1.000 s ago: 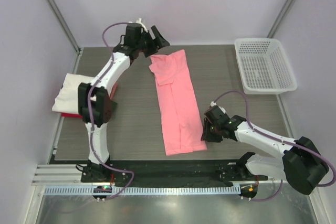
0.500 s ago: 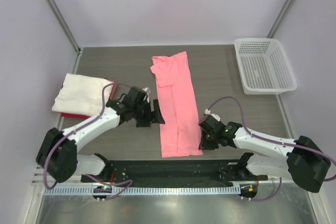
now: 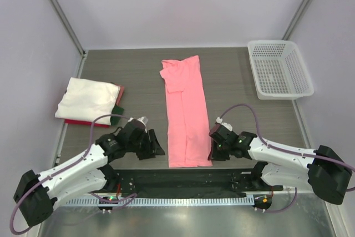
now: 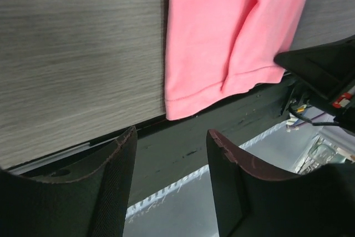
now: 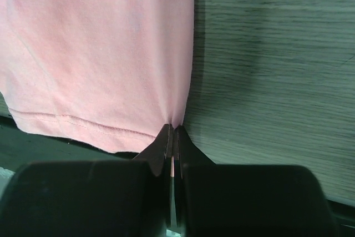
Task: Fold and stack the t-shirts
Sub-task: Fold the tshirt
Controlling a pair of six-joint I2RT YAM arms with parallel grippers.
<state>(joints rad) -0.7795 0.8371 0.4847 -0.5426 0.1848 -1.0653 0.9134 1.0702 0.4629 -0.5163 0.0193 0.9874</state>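
We see pale lilac walls [image 3: 183,4] across the top, grey wood-grain table [image 3: 138,76] in the middle, white mesh basket [image 3: 280,73] at upper right, soft even light.

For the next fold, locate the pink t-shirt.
Top view: the pink t-shirt lies mid-table, near hem between the left pincer and the right pincer, which pinches its corner.

The top camera looks down from above and behind the arm bases, far enough back to take in the whole table [image 3: 138,76]. Both wrist cameras sit low and close to it, and all three views share the near hem of the pink t-shirt [image 3: 186,112].
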